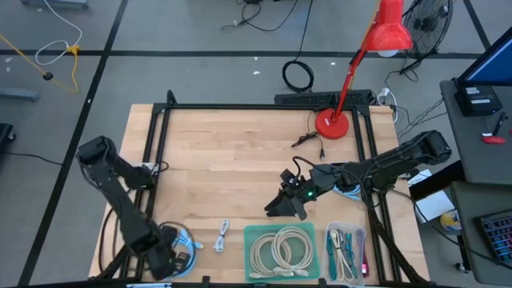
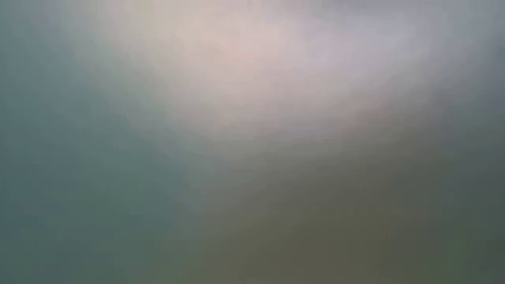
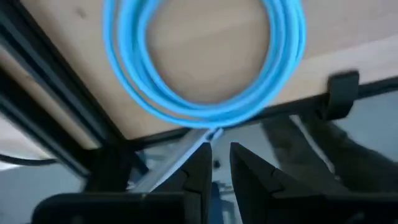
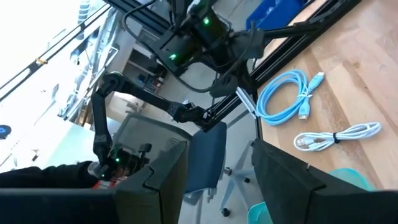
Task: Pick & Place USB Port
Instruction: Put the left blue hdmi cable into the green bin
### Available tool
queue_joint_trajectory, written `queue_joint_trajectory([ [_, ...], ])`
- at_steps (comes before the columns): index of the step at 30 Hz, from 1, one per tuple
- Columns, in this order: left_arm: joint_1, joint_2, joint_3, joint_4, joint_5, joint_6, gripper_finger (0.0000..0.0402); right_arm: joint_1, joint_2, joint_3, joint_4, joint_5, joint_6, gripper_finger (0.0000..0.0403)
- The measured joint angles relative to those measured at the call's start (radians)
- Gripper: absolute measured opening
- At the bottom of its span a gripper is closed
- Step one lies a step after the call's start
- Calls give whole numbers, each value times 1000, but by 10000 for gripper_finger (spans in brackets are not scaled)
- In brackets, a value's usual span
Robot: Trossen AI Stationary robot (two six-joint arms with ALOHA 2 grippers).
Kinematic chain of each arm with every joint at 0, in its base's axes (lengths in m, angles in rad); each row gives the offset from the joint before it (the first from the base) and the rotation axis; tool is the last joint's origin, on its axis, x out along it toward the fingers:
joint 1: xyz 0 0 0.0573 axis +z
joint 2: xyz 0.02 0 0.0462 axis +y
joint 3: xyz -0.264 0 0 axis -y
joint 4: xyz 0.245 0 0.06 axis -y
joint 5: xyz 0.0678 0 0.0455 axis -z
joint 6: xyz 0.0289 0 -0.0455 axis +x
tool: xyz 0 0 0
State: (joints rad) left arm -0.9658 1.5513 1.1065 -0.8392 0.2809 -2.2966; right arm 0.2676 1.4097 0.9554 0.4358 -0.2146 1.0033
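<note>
Left tool (image 1: 178,264) moving at table (image 1: 240,176) front-left corner over blue cable (image 1: 186,240); fingers nearly closed, nothing between them. Right tool (image 1: 282,206) hovering mid-table above green tray (image 1: 250,232), fingers parted, empty. White USB cable (image 1: 222,236) lying between blue cable and tray, untouched. Judgement: lower left tool, span bundled middle, clamp before lifting. Low view fully blurred, useless. Which cable counts as target unclear. Connector details unreadable.

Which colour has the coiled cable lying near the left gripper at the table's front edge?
Light blue. The coiled round cable shows best in the left wrist view, just beyond the left gripper.
</note>
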Motion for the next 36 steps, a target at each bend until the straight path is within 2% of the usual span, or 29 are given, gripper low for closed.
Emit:
queue_joint_trajectory([
  [4, -56, 48, 0, 31, 20, -38, 63, 0, 0, 0, 0, 0, -30, 171],
  [11, -57, 74, 0, 68, 5, -32, 70, 0, 0, 0, -12, 0, -37, 171],
  [14, -49, 74, 0, 17, 5, -36, 103, 1, 0, 0, -12, 0, -34, 171],
  [21, -32, 73, -28, -52, 7, -59, 222, 7, 0, 0, -20, -1, -21, 171],
  [25, -32, 77, -93, -17, 34, -79, 255, 16, 0, 0, -18, -2, -17, 171],
  [30, -44, 81, -189, 49, 35, -101, 254, 35, 0, 0, -17, -3, -17, 171],
  [36, -34, 78, -328, 274, 48, -87, 232, 47, 0, 0, -18, -3, 3, 171],
])
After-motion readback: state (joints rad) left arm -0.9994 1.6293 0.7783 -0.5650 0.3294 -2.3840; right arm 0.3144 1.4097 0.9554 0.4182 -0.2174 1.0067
